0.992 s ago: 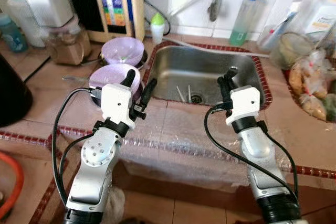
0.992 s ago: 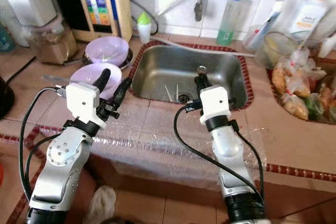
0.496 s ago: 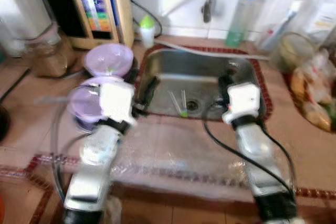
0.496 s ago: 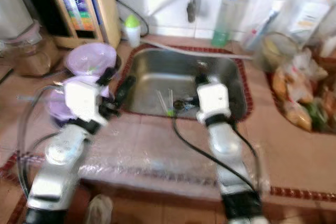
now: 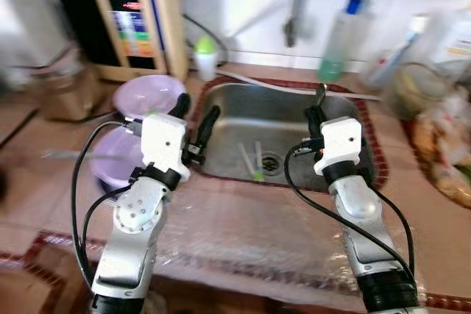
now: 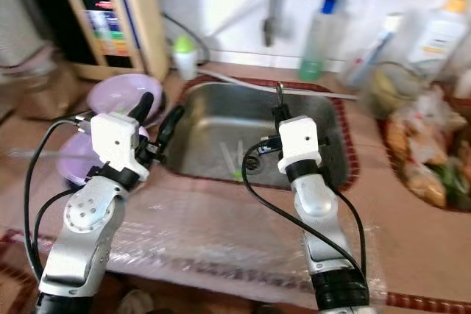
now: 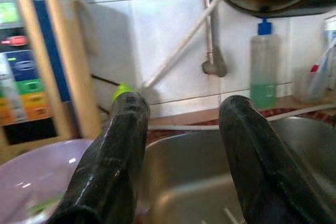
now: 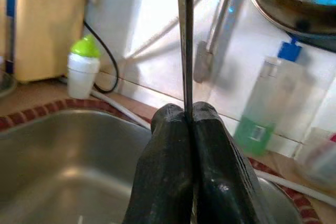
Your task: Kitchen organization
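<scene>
- A steel sink [image 5: 294, 119] is set into a tiled counter [image 5: 434, 233], with both robot arms raised in front of it.
- The right gripper [image 8: 187, 116] is held above the right side of the sink. Its two black fingers [image 8: 163, 177] are pressed together, pinching a thin metal utensil handle [image 8: 185, 40] that stands upright between their tips. What kind of utensil it is cannot be told.
- The left gripper [image 7: 181, 114] is held over the left rim of the sink. Its fingers [image 7: 113, 166] are spread apart and hold nothing.
- Chopsticks [image 5: 250, 161] lie in the sink bottom, just beside the drain [image 5: 272, 162].
- Two purple bowls [image 5: 149, 95] sit on the counter left of the sink, one nearer the wall than the other. The left gripper is just beside them.
- A small white bottle with a green cap [image 5: 205, 55] stands by the wall at the sink's back left corner.
- A clear bottle of green liquid with a blue cap [image 5: 338, 42] stands behind the sink, right of the tap [image 5: 293, 20].
- Bags of food [image 6: 419, 159] lie on the counter at far right.
- Clear plastic sheeting [image 5: 250, 233] covers the counter's front edge.
</scene>
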Robot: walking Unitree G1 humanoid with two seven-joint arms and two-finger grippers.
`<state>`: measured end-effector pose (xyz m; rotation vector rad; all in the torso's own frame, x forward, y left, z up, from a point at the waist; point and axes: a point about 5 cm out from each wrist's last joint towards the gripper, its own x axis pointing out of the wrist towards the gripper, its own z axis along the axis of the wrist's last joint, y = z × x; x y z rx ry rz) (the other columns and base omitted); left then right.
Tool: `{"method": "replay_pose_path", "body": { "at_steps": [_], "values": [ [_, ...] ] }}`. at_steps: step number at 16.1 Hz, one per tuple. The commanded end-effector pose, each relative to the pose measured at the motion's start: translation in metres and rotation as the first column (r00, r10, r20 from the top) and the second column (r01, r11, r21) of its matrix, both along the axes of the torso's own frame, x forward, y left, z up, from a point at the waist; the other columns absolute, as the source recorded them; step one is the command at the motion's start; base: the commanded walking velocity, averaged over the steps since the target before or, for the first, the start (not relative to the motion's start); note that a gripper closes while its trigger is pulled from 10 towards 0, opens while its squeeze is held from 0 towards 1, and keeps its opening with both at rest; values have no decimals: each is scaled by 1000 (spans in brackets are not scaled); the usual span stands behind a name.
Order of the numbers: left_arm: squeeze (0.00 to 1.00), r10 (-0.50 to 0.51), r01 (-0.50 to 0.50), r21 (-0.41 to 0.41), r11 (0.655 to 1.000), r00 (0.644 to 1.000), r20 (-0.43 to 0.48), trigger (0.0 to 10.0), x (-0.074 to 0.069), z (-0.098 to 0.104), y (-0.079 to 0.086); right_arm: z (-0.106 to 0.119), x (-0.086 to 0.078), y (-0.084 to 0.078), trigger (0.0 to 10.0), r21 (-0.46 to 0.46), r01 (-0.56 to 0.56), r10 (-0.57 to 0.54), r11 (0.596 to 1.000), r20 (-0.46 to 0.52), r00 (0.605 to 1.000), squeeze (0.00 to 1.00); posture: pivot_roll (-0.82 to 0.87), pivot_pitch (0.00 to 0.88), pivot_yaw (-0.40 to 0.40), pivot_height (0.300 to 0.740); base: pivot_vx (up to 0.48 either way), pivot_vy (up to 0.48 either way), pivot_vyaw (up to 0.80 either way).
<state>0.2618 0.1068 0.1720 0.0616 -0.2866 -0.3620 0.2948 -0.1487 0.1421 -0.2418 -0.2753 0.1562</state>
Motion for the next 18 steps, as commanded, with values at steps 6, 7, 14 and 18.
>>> {"method": "replay_pose_path", "body": {
  "at_steps": [6, 7, 14, 18],
  "values": [
    [0, 96, -97, 21, 995, 995, 34, 10000, -5, 5, 15, -11, 21, -4, 10000, 82, 1, 12, 997, -158, 987, 0, 5, 0, 11, 740, 0, 0, 0],
    [0, 103, -104, 24, 994, 994, 35, 10000, -6, 6, 17, -16, 27, -1, 10000, 61, -19, 31, 998, -211, 977, 0, 5, 0, 11, 740, 0, 0, 0],
    [0, -197, 214, 68, 975, 961, -195, 10000, -18, -20, 3, -46, 49, 16, 10000, 68, -109, 128, 992, -447, 885, 0, 50, 0, -3, 740, 0, 0, 0],
    [0, -281, 310, 107, 945, 934, -222, 10000, -13, -14, 3, -50, 56, 21, 10000, 57, -115, 128, 992, -469, 874, 1000, 52, 0, 5, 740, 0, 0, 0]
  ]
}}
